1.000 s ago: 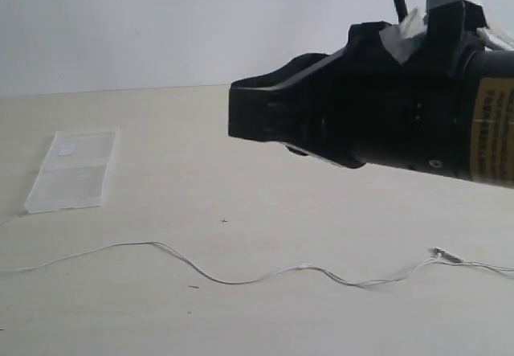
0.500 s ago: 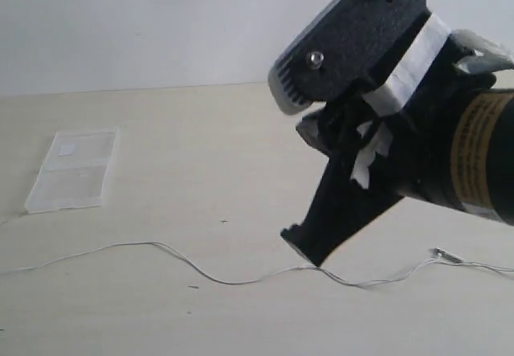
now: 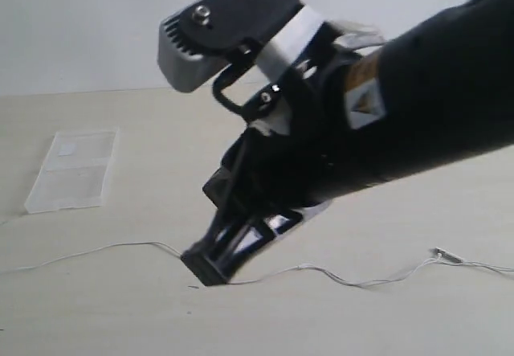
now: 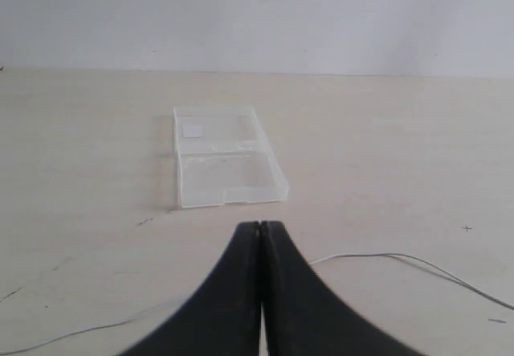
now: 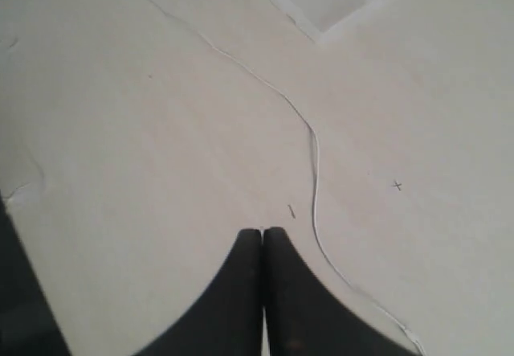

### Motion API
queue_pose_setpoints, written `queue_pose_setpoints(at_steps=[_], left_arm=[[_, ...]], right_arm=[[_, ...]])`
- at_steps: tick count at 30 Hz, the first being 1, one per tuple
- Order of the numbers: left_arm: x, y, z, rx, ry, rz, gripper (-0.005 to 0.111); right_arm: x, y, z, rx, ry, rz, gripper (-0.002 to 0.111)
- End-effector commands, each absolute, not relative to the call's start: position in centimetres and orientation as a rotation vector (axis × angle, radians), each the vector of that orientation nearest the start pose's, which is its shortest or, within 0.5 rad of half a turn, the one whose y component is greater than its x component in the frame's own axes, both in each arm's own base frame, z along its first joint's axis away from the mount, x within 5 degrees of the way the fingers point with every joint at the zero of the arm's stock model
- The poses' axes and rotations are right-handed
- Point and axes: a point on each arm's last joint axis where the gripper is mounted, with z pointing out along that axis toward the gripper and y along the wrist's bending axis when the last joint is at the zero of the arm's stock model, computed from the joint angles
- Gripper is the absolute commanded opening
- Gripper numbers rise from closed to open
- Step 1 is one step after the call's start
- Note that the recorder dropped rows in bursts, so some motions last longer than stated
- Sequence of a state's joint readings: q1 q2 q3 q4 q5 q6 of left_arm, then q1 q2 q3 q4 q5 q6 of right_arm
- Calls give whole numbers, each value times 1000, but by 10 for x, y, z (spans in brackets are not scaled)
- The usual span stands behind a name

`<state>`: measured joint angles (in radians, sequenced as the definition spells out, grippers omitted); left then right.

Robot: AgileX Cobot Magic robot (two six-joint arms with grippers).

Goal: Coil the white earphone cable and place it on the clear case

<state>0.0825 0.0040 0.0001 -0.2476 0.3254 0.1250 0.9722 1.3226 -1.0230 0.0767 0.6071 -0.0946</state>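
On my screens both grippers are closed with nothing between the fingers. In the left wrist view the left gripper (image 4: 261,226) has its 2 black fingers pressed together. The clear case (image 4: 229,159) lies flat on the table (image 4: 80,131) beyond them, and a part of the white earphone cable (image 4: 385,255) runs just beside the fingers.

The right gripper (image 5: 262,231) is pressed together the same way. The cable (image 5: 309,131) passes well below its tips, not between them.

In the exterior view the right gripper (image 3: 207,266) points down with its tip high above the table. It does not touch the cable (image 3: 120,246). The cable lies uncoiled in 1 long wavy line across the table (image 3: 161,131), and the case (image 3: 72,171) lies apart from it, on the left.
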Motion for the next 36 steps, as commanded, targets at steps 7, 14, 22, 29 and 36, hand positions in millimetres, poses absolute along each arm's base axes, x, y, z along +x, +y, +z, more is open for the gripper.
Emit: queue_pose_setpoints(at_steps=[7,14,22,29,36], left_arm=[[54,-3,185,-118,1795,-92,0],[54,-3,185,-118,1795,-92,0],[54,-3,185,-118,1795,-92,0],[54,-3,185,-118,1795,-92,0],[54,-3,185,-118,1795,-92,0]], right_arm=[[221,306,228,-1142,2180,442,37],[268,327,182,-1006,2344,373,45],[285,340,161,-1031,2407,346,47],[286,343,145,-1061,2445,337,47],[285,346,133,-1050,2475,364,47]])
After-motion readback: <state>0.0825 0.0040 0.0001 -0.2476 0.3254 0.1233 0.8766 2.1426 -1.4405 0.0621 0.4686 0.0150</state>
